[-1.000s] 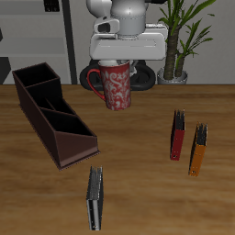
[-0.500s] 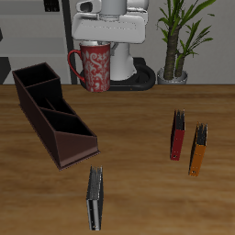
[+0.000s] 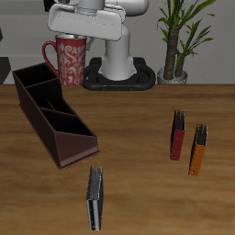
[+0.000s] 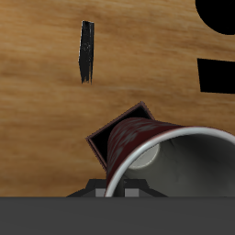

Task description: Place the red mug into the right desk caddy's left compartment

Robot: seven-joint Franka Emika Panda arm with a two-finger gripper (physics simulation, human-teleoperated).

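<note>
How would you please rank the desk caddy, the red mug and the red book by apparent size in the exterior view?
1. left desk caddy
2. red mug, though it is lifted, so nearness may mislead
3. red book

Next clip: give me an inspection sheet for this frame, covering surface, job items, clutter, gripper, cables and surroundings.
Surface: wooden table, brown grain.
Job's things: red speckled mug with loop handle is lifted off the table, upright, above the back end of the long dark brown desk caddy with dividers. The caddy's compartments look empty.
Clutter: slim red book and orange book standing side by side; dark grey book near the table's front edge.
Gripper: two-finger gripper shut on the mug at its rim; fingers mostly hidden.
Cables: nothing seen.
Surroundings: potted green plant behind the table, beside the robot's base.
</note>
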